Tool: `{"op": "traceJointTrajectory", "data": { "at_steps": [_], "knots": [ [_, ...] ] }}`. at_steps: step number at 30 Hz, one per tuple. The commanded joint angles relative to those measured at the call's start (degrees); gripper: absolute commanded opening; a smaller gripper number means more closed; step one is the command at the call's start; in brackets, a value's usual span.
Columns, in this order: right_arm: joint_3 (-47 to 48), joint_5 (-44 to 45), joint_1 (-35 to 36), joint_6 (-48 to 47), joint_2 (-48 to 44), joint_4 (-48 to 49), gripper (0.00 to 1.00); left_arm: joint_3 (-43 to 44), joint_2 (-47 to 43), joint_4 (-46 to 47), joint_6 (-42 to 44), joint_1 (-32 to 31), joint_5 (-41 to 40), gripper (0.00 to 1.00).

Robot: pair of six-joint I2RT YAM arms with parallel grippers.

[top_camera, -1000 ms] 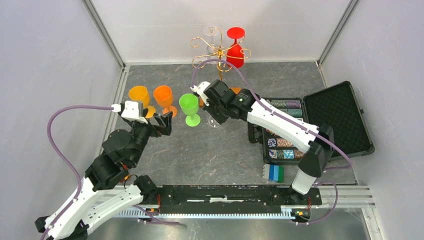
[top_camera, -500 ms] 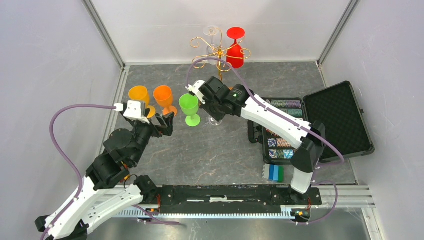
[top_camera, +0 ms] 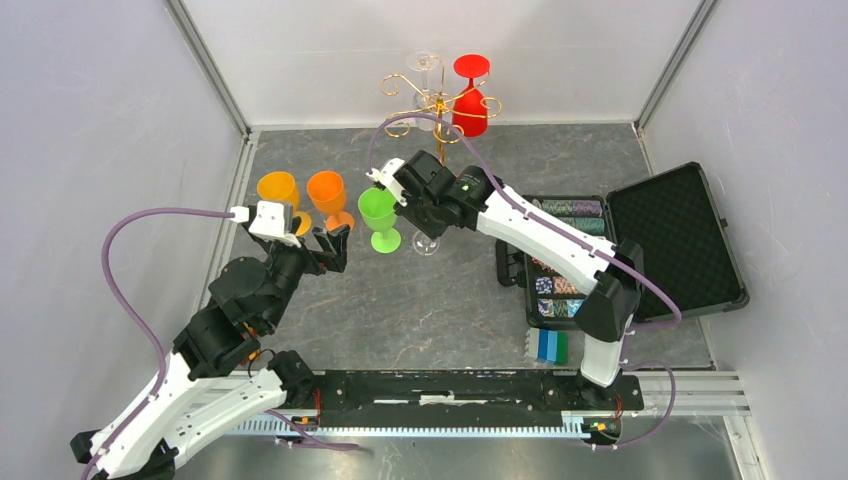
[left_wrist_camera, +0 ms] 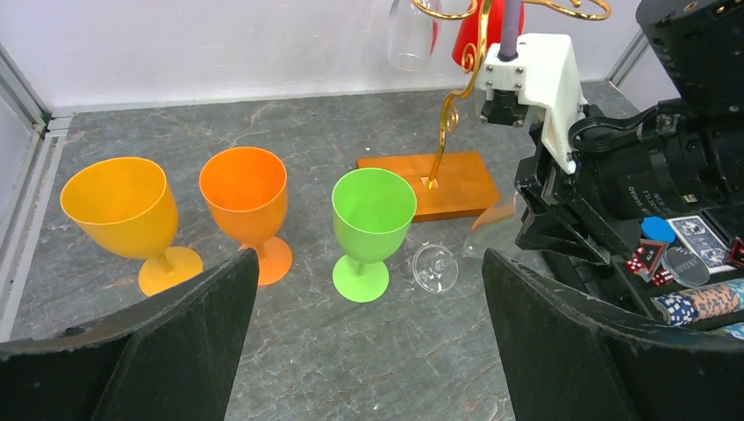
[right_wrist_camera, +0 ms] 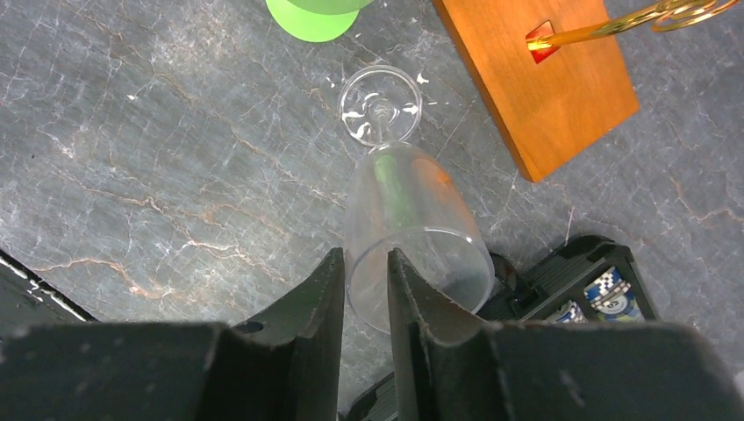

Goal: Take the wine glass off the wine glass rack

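A clear wine glass (right_wrist_camera: 404,219) stands on its foot (top_camera: 427,245) on the table, just right of the green goblet and in front of the rack's base. My right gripper (right_wrist_camera: 364,256) is above its bowl, its fingers straddling the rim wall with a small gap showing, so it is open. The wine glass rack (top_camera: 437,100) rises gold from its orange-brown base (left_wrist_camera: 439,180); a clear glass (top_camera: 424,62) and a red glass (top_camera: 470,100) hang from it. My left gripper (left_wrist_camera: 368,263) hovers wide open and holds nothing, near the goblets.
Yellow (left_wrist_camera: 123,206), orange (left_wrist_camera: 246,189) and green (left_wrist_camera: 373,206) goblets stand in a row at the left. An open black case (top_camera: 660,235) with chips lies at the right, and a small blue and green box (top_camera: 551,345) sits in front of it.
My right arm has shifted slightly left, and its jaws have parted from shut. The left arm has barely moved.
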Motion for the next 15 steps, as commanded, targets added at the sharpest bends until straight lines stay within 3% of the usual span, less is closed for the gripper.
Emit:
{"op": "traceJointTrajectory", "data": {
  "at_steps": [1, 15],
  "knots": [
    [3.5, 2.0, 0.1, -1.0, 0.7, 0.3, 0.31, -0.2, 0.2, 0.5, 2.6, -0.1, 0.5, 1.00],
    [8.7, 2.7, -1.7, -0.8, 1.9, 2.6, 0.46, 2.9, 2.5, -2.7, 0.1, -0.1, 0.3, 1.00]
  ]
}}
